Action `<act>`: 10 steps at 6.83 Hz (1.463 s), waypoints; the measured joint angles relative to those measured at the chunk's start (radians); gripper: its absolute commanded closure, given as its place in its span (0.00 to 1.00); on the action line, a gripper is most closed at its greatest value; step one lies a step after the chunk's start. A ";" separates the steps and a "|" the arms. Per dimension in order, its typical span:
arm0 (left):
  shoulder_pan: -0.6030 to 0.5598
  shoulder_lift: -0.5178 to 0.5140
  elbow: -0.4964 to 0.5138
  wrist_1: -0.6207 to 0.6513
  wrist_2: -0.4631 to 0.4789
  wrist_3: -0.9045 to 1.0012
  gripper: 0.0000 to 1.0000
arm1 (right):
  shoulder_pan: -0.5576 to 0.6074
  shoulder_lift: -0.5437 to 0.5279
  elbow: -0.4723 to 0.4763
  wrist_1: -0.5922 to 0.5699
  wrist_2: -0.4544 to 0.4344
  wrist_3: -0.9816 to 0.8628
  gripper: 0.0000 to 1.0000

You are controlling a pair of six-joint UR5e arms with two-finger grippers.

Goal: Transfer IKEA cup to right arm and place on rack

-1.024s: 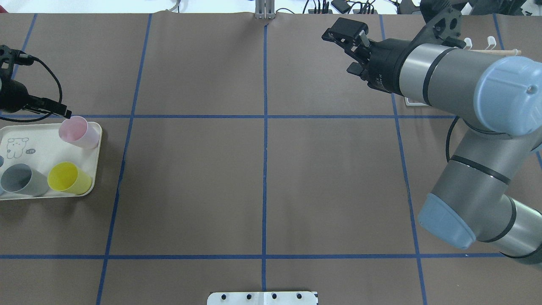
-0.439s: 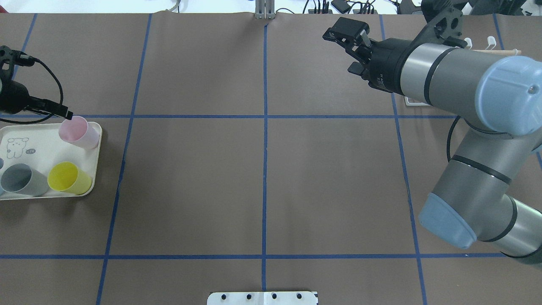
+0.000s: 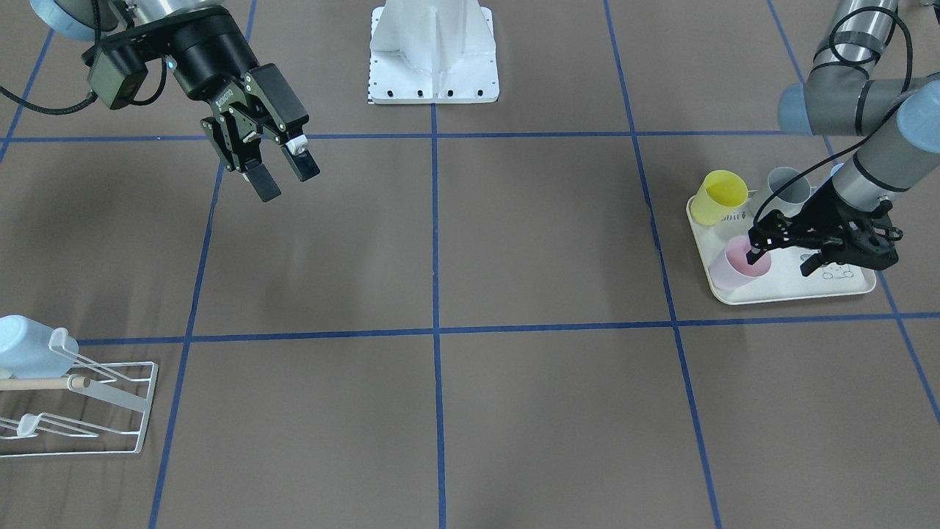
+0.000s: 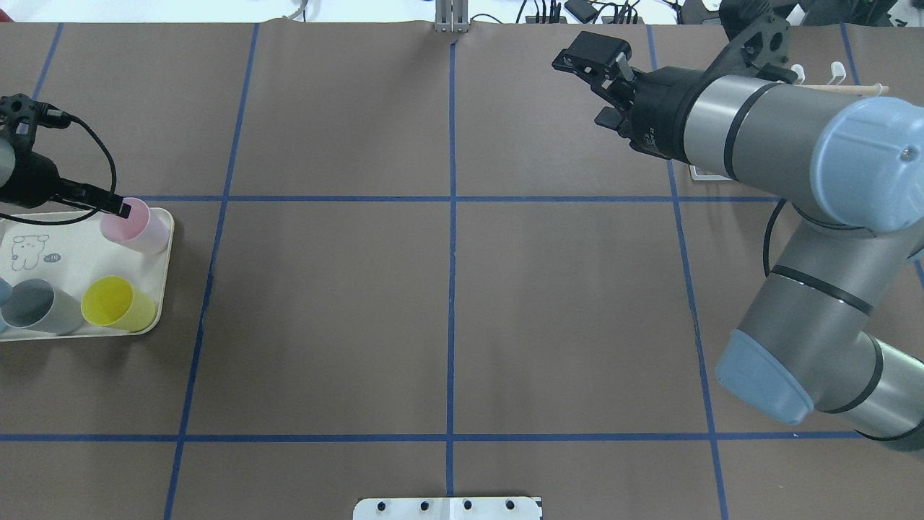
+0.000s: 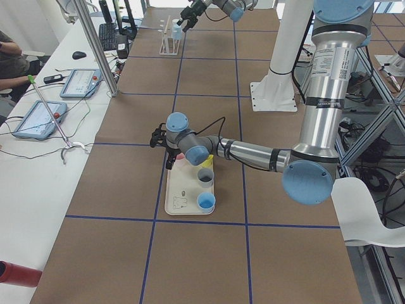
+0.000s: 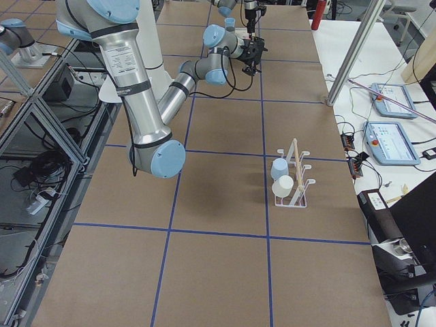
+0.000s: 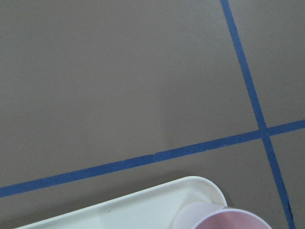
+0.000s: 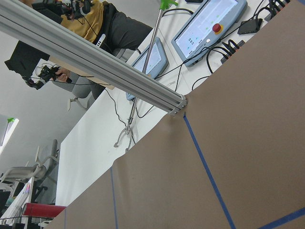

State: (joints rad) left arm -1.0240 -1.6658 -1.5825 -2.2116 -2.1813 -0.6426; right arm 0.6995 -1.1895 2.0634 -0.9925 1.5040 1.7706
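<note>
Pink cup (image 3: 728, 276): L end effector (image 3: 780, 262) nearer

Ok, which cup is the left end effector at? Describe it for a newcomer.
Find the cream tray at the table's end on the robot's left. In its far corner, nearest the table's middle, stands the pink cup, the left end effector at its rim. It alone is pink; beside it are a yellow cup and a grey cup.

Six cups (image 3: 720, 197), one tray (image 3: 793, 285), one rack (image 3: 103, 383)
</note>
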 measured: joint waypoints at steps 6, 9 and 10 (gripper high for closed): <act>0.019 0.012 -0.011 0.002 -0.002 0.003 1.00 | 0.001 -0.003 0.002 0.000 -0.001 0.001 0.00; 0.000 0.045 -0.168 0.144 -0.004 0.006 1.00 | 0.005 -0.003 0.005 0.000 -0.001 0.000 0.00; -0.038 0.040 -0.233 0.248 0.000 0.019 1.00 | 0.007 -0.004 0.006 0.000 -0.001 -0.001 0.00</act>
State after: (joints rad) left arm -1.0619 -1.6263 -1.8157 -1.9636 -2.1812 -0.6240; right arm 0.7069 -1.1939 2.0692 -0.9925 1.5033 1.7697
